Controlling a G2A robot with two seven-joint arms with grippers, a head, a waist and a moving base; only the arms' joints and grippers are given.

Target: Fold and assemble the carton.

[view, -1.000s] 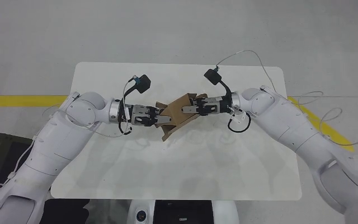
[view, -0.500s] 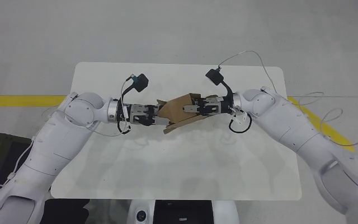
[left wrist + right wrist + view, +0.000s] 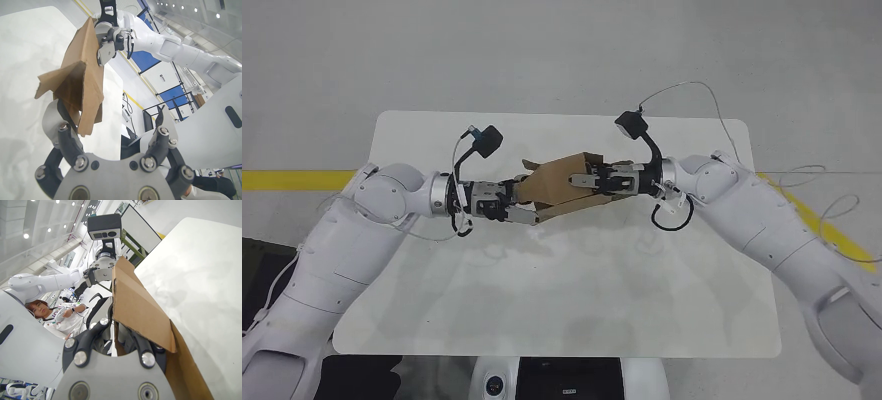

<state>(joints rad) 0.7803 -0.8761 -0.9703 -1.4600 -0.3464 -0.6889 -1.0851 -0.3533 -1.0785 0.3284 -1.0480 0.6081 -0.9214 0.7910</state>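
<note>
The carton [image 3: 560,186] lies lengthwise left-to-right above the far middle of the table [image 3: 442,290] — right gripper [image 3: 589,184] clamped on its right end, left gripper [image 3: 525,203] spread wide at its left end, holding nothing, one finger just touching it.

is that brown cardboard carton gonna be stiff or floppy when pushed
The brown cardboard carton looks light: the right gripper holds it aloft by one edge. Flat panels seem stiff, but flaps probably swing at their creases when pushed.

The carton [image 3: 560,185] hangs over the tabletop [image 3: 572,290]. The left pincer [image 3: 516,203] is at its left end, the right pincer [image 3: 587,183] opposite
</note>
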